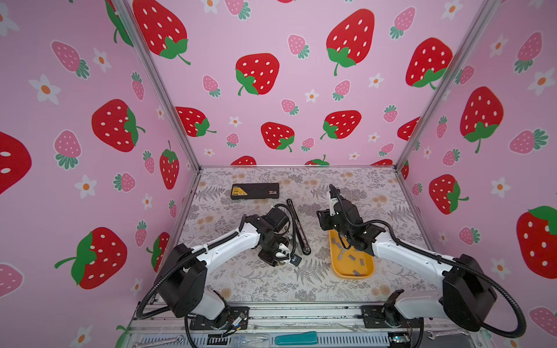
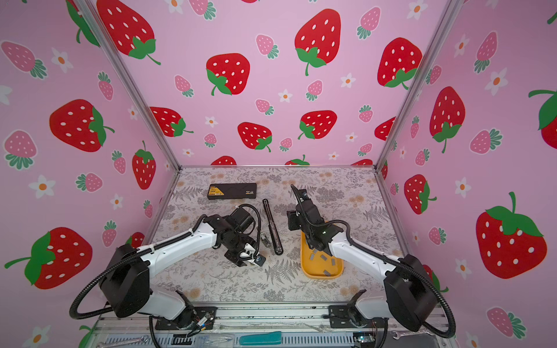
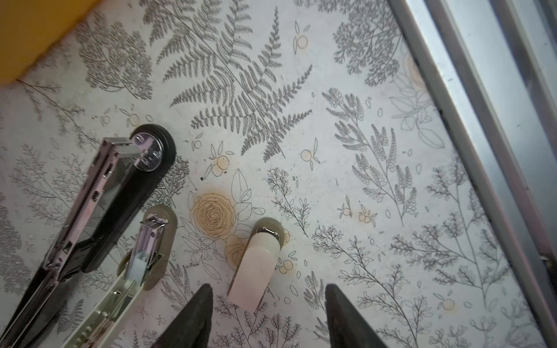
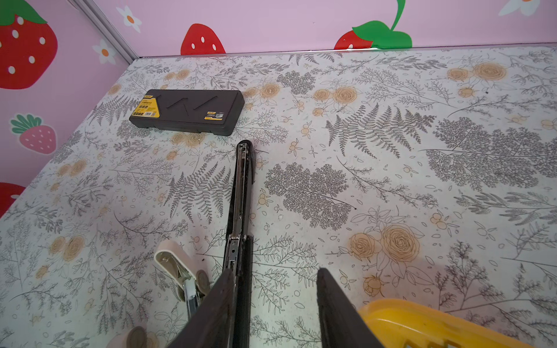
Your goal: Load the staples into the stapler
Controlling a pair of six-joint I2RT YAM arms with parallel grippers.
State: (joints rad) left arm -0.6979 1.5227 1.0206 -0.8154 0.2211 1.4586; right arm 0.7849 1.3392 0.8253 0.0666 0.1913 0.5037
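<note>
Grey staples [image 2: 324,257] lie in the yellow tray [image 2: 316,266], beside the long black stapler [image 2: 272,227].

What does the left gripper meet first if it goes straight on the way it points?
The closed small white stapler, lying on the table. Its near end sits between the left gripper's open fingers, touching neither. Depth is unclear.

A small stapler [image 3: 253,265] lies just ahead of the left jaws; the long stapler [image 1: 298,229] stretches ahead of the right jaws, a case [image 1: 255,191] beyond it; staples [image 1: 352,257] lie in a tray [image 1: 352,275] behind them.
</note>
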